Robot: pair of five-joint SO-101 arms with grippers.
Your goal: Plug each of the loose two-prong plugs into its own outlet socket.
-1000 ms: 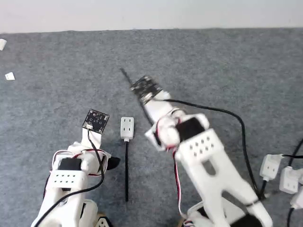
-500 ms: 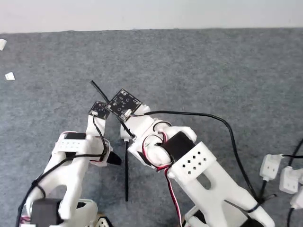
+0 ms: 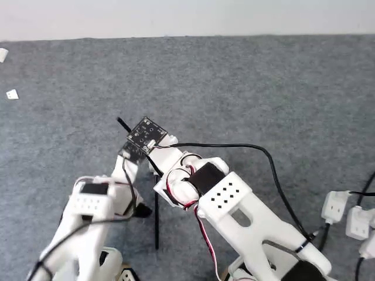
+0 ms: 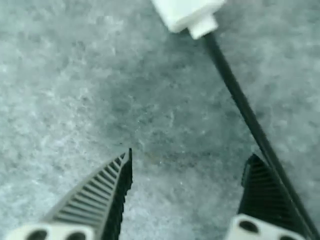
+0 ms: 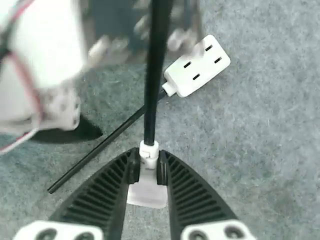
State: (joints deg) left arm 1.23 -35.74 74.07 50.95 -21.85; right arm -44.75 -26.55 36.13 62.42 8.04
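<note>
White two-prong plug [image 5: 146, 190] sits clenched between the right jaws, outlet strip [image 5: 197, 67] just beyond; left jaws gape beside its cord [image 4: 250, 120].

White outlet socket [image 5: 196, 66], white plug [image 5: 146, 195] — both with black cords [image 5: 154, 65]; ribbed black fingers [image 5: 100, 200] — speckled grey carpet [image 3: 263, 88].

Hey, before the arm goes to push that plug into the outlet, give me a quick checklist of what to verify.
1. Grip on the plug: right gripper shut on it, ok.
2. Prongs facing the outlet: prongs hidden, cannot tell.
3. Outlet free: the slots that show are empty, ok.
4. Outlet steadied: left gripper open over the carpet, holding nothing, not ok.
5. Plug lined up with the outlet: the two lie apart, not ok.
</note>
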